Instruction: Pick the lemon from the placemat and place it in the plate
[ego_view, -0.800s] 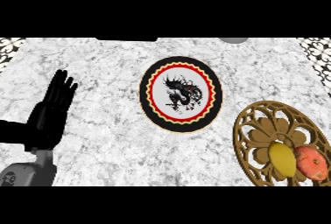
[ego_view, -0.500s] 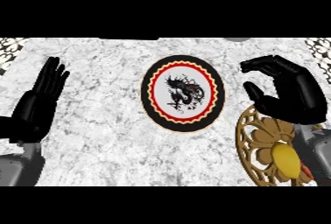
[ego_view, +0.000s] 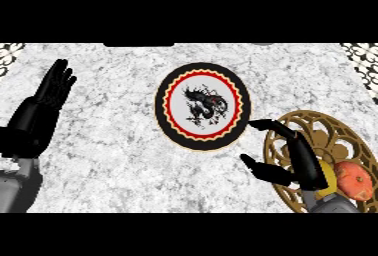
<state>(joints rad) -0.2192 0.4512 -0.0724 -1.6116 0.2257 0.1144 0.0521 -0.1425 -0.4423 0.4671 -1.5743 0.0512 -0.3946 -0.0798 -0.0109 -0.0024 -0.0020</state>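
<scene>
The yellow lemon (ego_view: 329, 175) lies on a round golden lattice placemat (ego_view: 325, 127) at the lower right, mostly hidden behind my right hand. My right hand (ego_view: 299, 160) hangs over the placemat's left part, open, its fingers stretched toward the plate and its thumb spread below. The plate (ego_view: 164, 107) sits mid-counter, with a black rim, a red scalloped ring and a dark dragon figure on white. My left hand (ego_view: 40, 112) rests open at the left edge, fingers up.
An orange-red fruit (ego_view: 356, 180) lies right beside the lemon on the placemat. The counter top (ego_view: 111, 165) is white-grey marble. Dark patterned patches show at the far corners (ego_view: 362, 55).
My right hand came into view and has dropped from the upper right down over the placemat, covering most of the lemon. The left hand stays raised at the left.
</scene>
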